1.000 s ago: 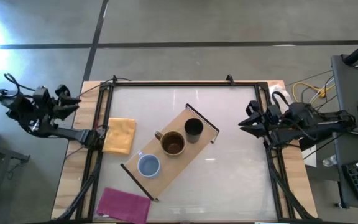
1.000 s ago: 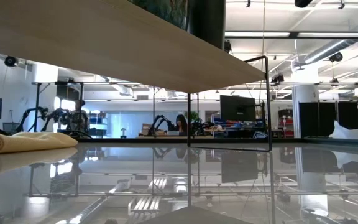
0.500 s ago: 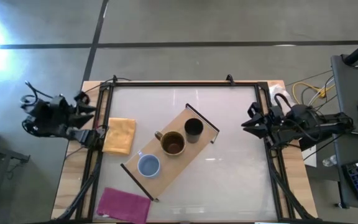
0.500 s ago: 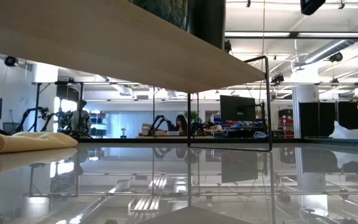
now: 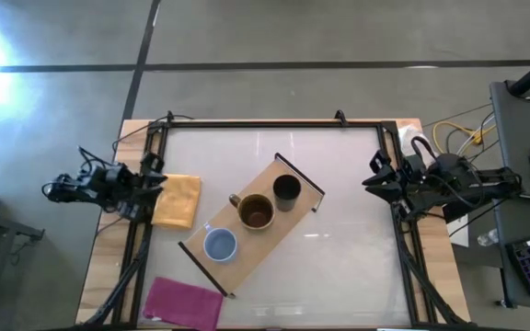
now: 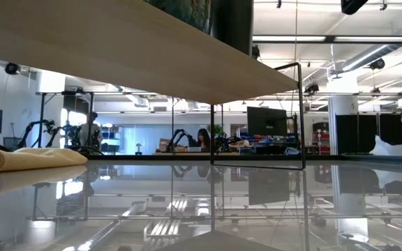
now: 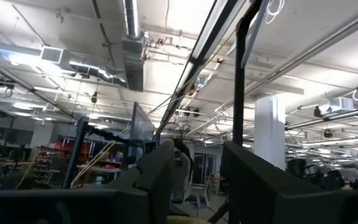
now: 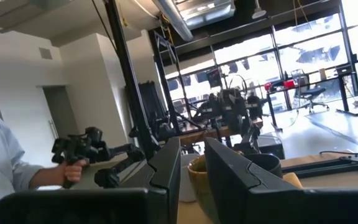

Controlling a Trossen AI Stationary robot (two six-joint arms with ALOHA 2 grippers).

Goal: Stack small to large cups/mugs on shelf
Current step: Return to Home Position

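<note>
The light-wood shelf (image 5: 251, 225) lies slantwise in the middle of the table, with black rails at its short ends. Three vessels stand on it in a row: the light blue-grey mug (image 5: 219, 245), the mustard-brown mug (image 5: 256, 211) with its handle toward the left, and the black cup (image 5: 286, 189). My left gripper (image 5: 153, 172) is open over the table's left edge, beside the orange cloth. My right gripper (image 5: 373, 176) is nearly shut over the right edge, pointing at the shelf. The right wrist view shows the mustard mug (image 8: 196, 177) and the black cup (image 8: 266, 163) ahead.
An orange cloth (image 5: 177, 199) lies left of the shelf and a magenta cloth (image 5: 184, 302) at the near left corner. Black frame bars (image 5: 265, 123) run round the table. In the low view the shelf (image 6: 117, 49) fills the top. A person's hand (image 8: 73, 168) shows beyond the table.
My left arm has swung in from outside the table's left edge toward the orange cloth and has come nearer the table. My right gripper has drawn back slightly toward the right edge. The cups and shelf have not moved.
</note>
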